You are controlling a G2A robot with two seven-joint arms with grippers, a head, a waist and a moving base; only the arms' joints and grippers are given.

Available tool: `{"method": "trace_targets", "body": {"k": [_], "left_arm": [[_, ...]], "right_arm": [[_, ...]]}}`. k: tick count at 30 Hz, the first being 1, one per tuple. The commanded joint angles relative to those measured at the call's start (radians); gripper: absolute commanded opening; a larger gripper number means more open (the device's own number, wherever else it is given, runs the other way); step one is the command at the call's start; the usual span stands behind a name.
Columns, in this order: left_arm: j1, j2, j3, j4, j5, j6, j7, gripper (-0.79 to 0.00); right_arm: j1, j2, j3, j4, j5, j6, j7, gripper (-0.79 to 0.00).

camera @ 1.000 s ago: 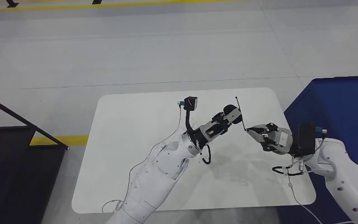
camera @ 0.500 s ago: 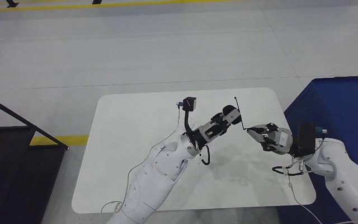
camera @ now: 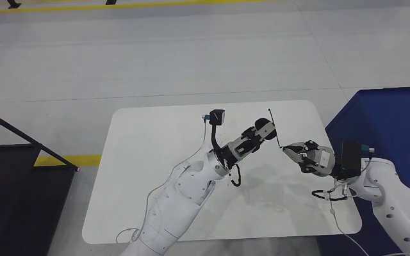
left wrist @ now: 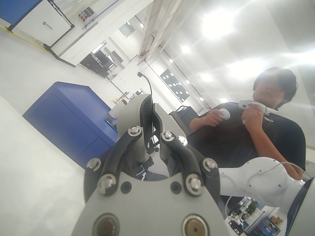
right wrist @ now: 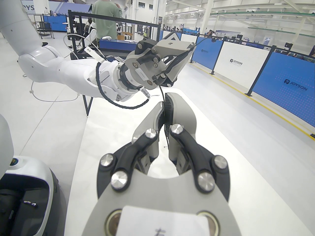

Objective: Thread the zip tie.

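Zip tie (camera: 271,117) held above table (camera: 147,160): left gripper (left wrist: 150,106) pinches its middle, right gripper (right wrist: 165,106) clamps its thin end, probably so that end can curl toward the free head end.

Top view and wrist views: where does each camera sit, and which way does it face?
Top view: above the arms, facing down at the table; both arms show.
Left wrist view: on that wrist, facing upward; left pincer, shut on the zip tie.
Right wrist view: on that wrist, facing along the table; right pincer, shut.
Shared: the zip tie, in all three.
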Motion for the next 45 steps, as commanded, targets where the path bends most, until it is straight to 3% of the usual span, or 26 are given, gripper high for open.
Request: {"method": "trace_targets", "body": {"k": [1,17,26,36,45], "left_arm": [[-0.002,0.0,0.001,0.001,0.008,-0.002,0.002,-0.785],[0.013,0.005,-0.003,-0.009,0.017,-0.018,-0.01,-0.785],[0.017,0.008,-0.007,-0.012,0.02,-0.046,-0.009,-0.785],[0.032,0.01,-0.023,-0.016,0.181,-0.145,0.103,-0.785],[0.033,0.004,-0.012,-0.006,0.19,-0.138,0.168,-0.785]], "right_arm": [[0.0,0.0,0.0,0.0,0.0,0.0,0.0,-0.785],[0.0,0.0,0.0,0.0,0.0,0.0,0.0,-0.785],[-0.013,-0.012,0.01,-0.023,0.08,0.028,0.074,-0.785],[-0.002,-0.022,-0.003,-0.02,0.171,-0.015,0.159,-0.785],[0.006,-0.024,-0.004,-0.04,0.184,-0.015,0.196,-0.785]]}}
